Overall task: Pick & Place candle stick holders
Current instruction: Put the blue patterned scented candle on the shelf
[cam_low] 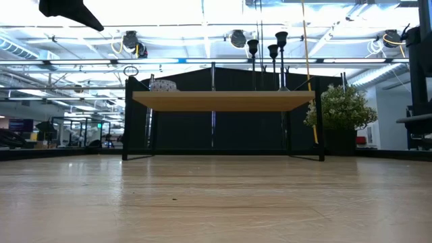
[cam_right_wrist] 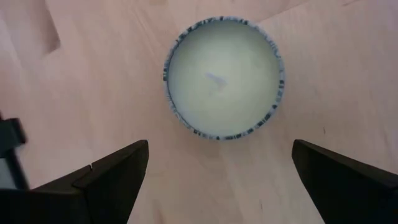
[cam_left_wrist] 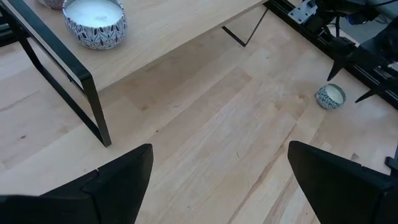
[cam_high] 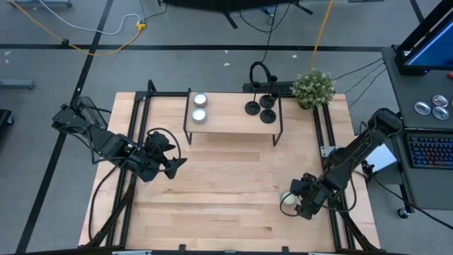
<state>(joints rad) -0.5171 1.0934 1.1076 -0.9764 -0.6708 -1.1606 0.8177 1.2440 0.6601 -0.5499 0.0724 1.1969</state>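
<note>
Three candle stick holders (cam_high: 260, 108), three candle tins (cam_high: 199, 99)

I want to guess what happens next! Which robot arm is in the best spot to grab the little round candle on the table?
Probably the right one. The right gripper hangs open directly above the candle tin near the table's right edge. The left gripper, also open, is far across the table.
</note>
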